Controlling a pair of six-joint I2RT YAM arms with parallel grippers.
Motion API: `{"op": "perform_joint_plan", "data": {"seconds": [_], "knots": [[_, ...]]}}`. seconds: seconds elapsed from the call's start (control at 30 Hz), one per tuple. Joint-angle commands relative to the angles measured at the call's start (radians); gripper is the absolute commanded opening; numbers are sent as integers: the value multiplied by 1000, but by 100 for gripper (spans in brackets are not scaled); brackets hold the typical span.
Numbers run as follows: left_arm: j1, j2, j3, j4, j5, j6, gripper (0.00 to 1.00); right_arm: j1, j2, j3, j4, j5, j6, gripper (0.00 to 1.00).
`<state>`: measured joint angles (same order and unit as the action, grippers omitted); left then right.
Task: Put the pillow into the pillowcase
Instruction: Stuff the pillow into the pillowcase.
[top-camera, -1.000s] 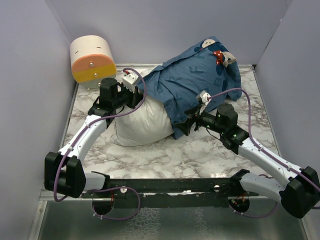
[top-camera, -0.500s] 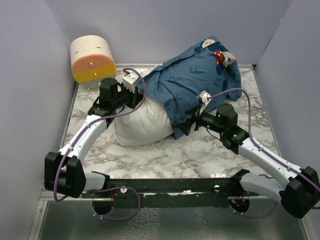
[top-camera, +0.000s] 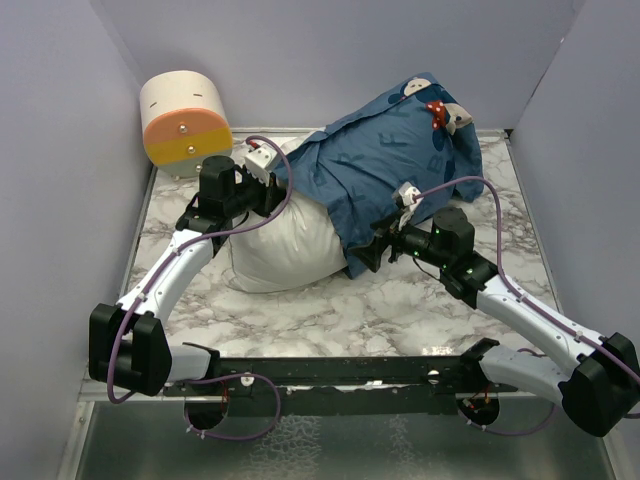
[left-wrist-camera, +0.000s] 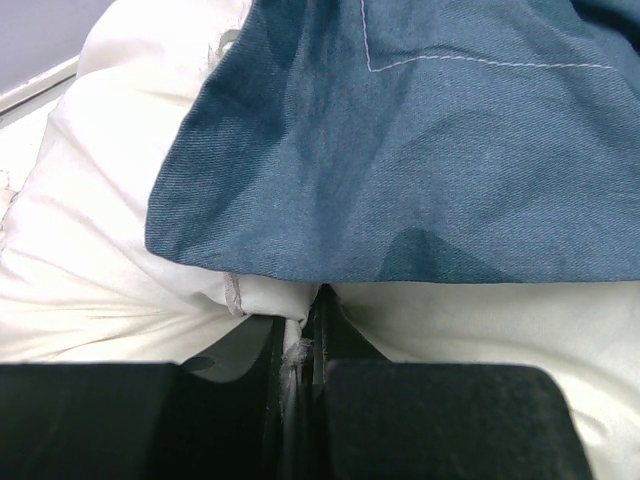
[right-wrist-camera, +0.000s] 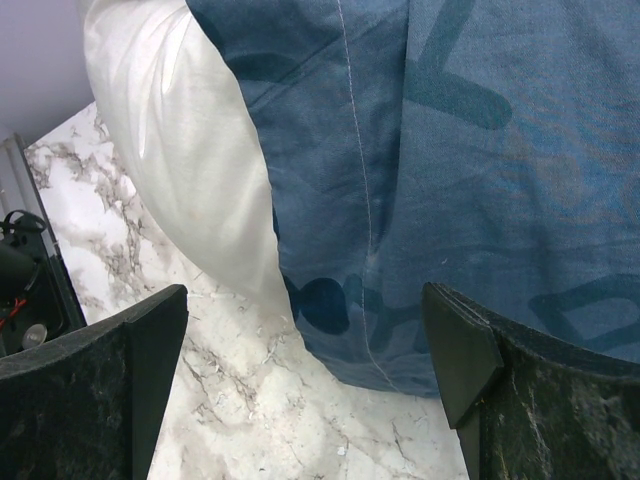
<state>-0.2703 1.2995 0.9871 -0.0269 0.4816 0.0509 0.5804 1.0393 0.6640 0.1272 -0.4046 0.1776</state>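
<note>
"Fingers on the left gripper (left-wrist-camera: 300, 345), how do they stand?"

"Pinched together on a fold of the pillow (top-camera: 275, 250), at its left side. The right gripper (right-wrist-camera: 305, 335) has its fingers spread wide, facing the hem of the pillowcase (top-camera: 385, 160), holding nothing."

"And the pillow?"

"On the marble table (top-camera: 420, 310). Its near end is bare and white, its far part is under the blue case. Behind, in the left corner, sits a cream and orange drum (top-camera: 183, 120)."
</note>
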Motion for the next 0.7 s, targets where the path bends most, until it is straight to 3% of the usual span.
{"op": "perform_joint_plan", "data": {"seconds": [0.0,0.67], "knots": [[-12,32,-22,-125,23,-6,0,0,-17,2,2,24,-15,100],[-12,35,-20,-127,25,-7,0,1,-7,7,-11,39,-28,99]]}}
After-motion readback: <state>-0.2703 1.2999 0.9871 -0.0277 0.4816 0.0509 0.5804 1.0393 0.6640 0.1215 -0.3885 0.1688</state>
